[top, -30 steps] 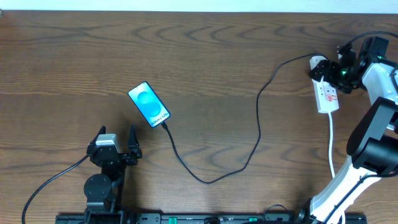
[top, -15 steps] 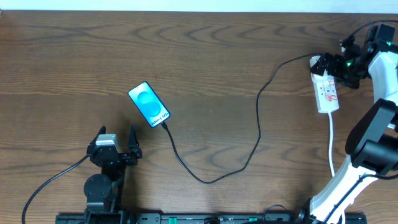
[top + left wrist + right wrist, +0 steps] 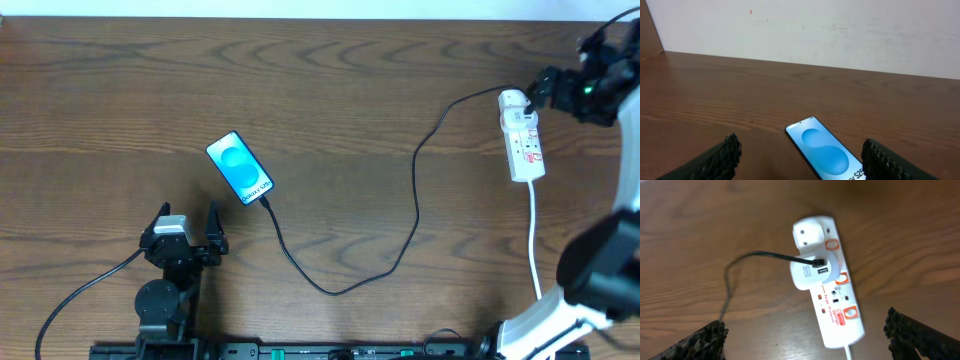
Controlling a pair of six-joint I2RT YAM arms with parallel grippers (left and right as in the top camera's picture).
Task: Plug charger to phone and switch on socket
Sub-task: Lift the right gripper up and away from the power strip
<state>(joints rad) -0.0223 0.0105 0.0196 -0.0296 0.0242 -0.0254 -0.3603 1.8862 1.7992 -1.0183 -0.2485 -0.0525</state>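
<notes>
Our right gripper [image 3: 552,88] hangs wide open just beside the far end of the socket [image 3: 523,150], holding nothing. Our left gripper [image 3: 188,222] sits open and empty near the phone [image 3: 240,168], which lies far from the socket with the charger [image 3: 415,205] running between them. If we push sideways to switch it on, the light socket could slide away or we could knock the charger loose, and a tug might pull its tip out of the phone.

Tabletop [image 3: 350,90] count. Phone [image 3: 240,168]: one. Charger [image 3: 416,200]: one black cable. Socket [image 3: 524,145]: one white strip near the right edge, three red switch marks. Grippers: two, left gripper [image 3: 802,159] and right gripper [image 3: 805,336].
</notes>
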